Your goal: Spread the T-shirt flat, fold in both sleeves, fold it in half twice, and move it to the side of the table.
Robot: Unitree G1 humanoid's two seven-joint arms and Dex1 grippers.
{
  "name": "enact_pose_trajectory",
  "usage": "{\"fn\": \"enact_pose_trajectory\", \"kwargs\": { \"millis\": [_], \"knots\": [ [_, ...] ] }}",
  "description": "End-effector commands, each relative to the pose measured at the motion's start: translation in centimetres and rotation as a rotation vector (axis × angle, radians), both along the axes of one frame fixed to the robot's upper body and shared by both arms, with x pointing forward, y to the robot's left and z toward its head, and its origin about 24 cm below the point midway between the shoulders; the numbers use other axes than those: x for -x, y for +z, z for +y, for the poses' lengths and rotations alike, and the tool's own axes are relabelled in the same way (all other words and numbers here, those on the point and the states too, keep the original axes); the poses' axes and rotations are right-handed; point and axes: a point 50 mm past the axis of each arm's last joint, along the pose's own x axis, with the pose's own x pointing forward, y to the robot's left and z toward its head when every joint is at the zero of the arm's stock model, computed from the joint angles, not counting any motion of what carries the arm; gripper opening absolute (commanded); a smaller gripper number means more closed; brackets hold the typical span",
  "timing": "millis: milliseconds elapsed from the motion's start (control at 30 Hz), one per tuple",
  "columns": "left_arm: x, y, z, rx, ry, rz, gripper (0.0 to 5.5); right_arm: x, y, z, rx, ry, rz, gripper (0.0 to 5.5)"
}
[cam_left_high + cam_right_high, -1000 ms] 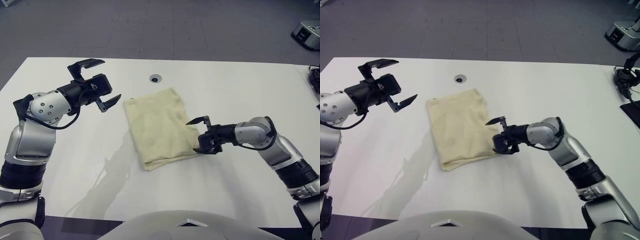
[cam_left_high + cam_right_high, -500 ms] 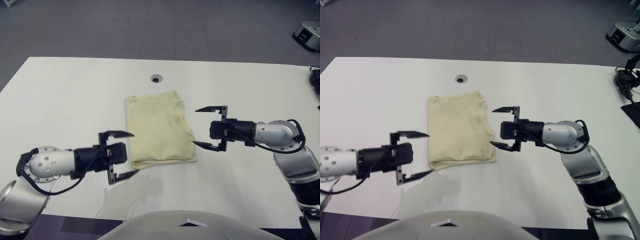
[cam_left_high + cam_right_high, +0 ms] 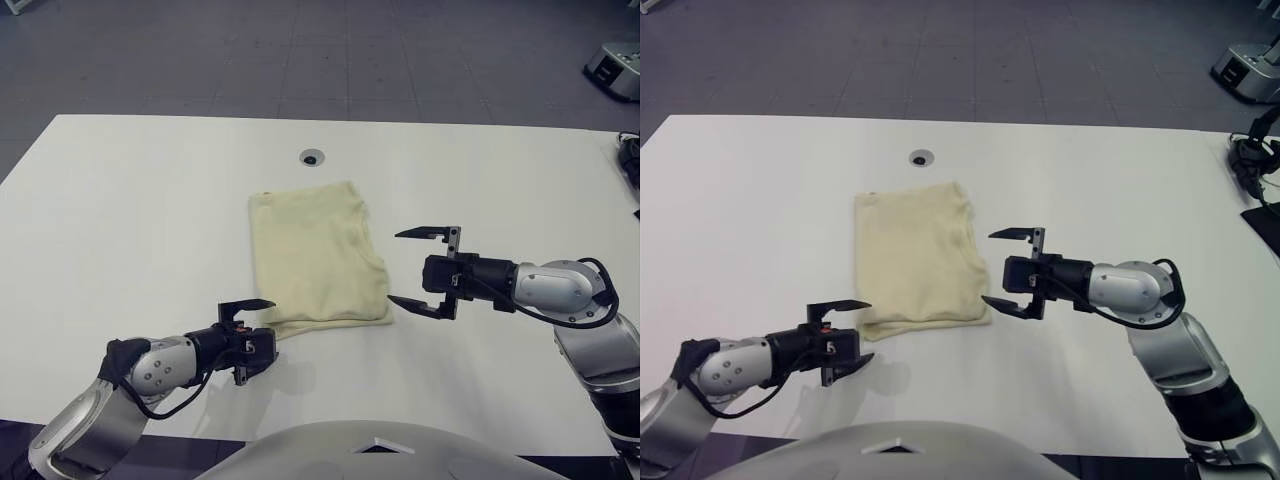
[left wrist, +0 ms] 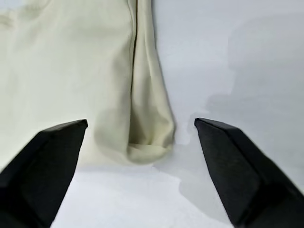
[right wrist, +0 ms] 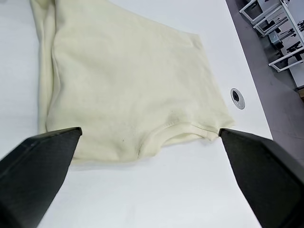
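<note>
The pale yellow T-shirt (image 3: 315, 255) lies folded into a rectangle in the middle of the white table (image 3: 150, 180). My left gripper (image 3: 262, 335) is low over the table at the shirt's near left corner (image 4: 142, 137), open, and that corner sits between its fingers untouched. My right gripper (image 3: 395, 267) hovers just right of the shirt's near right corner, open wide and holding nothing. In the right wrist view the shirt (image 5: 128, 90) spreads out beyond that open gripper (image 5: 150, 130).
A round cable hole (image 3: 312, 157) sits in the table behind the shirt. Black cables (image 3: 630, 160) lie at the table's far right edge. A grey device (image 3: 615, 65) stands on the floor beyond. Bare table surrounds the shirt on all sides.
My left arm swung from the far left, raised, down to the shirt's near left corner. My right gripper drew back from the shirt's right edge. The shirt straightened slightly.
</note>
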Motion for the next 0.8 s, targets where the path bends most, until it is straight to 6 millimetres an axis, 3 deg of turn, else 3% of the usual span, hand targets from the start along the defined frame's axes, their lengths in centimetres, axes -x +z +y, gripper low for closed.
{"fn": "enact_pose_trajectory", "kwargs": {
  "millis": [33, 233, 533, 633, 800],
  "knots": [
    [0.1, -1.9, 1.1, -0.102, 0.026, 0.049, 3.36, 1.6, 0.1, -0.6, 0.051, 0.054, 0.059, 5.40],
    [0.6, -2.1, 1.1, -0.102, 0.027, 0.086, 2.10, 3.0, -0.1, -0.8, 0.122, 0.143, 0.097, 5.40],
    [0.2, -2.3, 0.9, -0.094, 0.028, 0.091, 0.47, 4.1, -2.9, 0.0, 0.208, 0.252, 0.049, 5.40],
    [0.0, -2.3, 0.8, -0.092, 0.027, 0.085, 0.01, 3.8, -3.8, 0.2, 0.241, 0.276, 0.006, 4.94],
    [-0.2, -2.2, 0.5, -0.082, 0.016, 0.080, 0.00, 3.0, -5.2, 0.3, 0.279, 0.294, -0.051, 4.16]
  ]
}}
